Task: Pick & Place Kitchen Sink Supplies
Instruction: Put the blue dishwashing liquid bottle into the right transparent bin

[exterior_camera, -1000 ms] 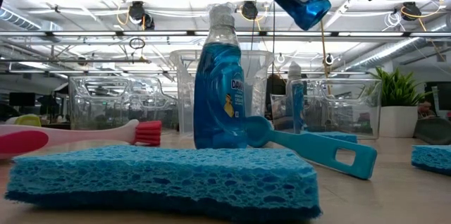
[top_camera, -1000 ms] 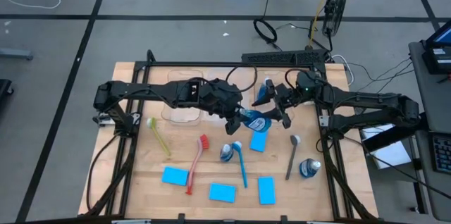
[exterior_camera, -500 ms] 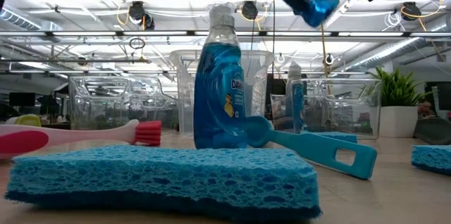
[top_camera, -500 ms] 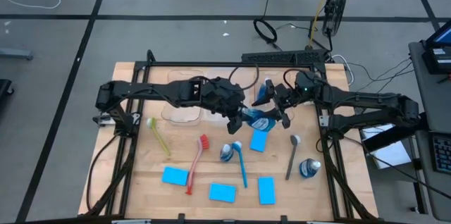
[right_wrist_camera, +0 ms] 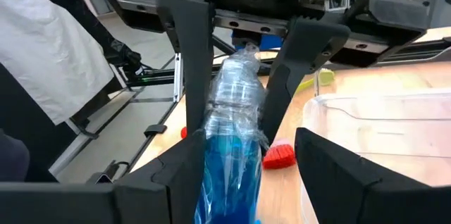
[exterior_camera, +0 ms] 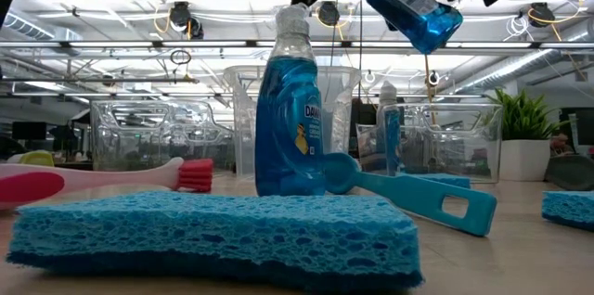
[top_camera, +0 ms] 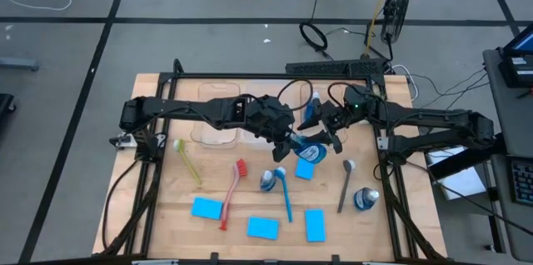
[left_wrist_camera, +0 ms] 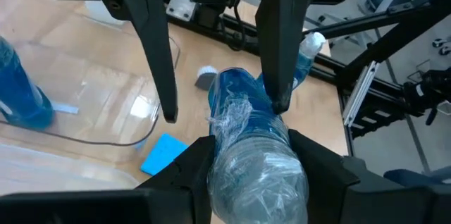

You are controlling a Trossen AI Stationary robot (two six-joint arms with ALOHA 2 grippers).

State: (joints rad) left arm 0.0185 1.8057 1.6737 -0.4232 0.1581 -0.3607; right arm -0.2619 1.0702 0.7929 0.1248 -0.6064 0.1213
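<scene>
From above, the dish soap bottle hangs over the table's middle between the left pincer and the right pincer. In the left wrist view its fingers clamp the bottle's neck end; in the right wrist view the right fingers stand spread beside the body. I judge it slippery, thin-walled and nearly full, so the stiffer neck is the best hold.

The only readable text is the brand "DAWN", printed horizontally on the label of the upright blue bottle standing on the surface behind the near sponge
</scene>
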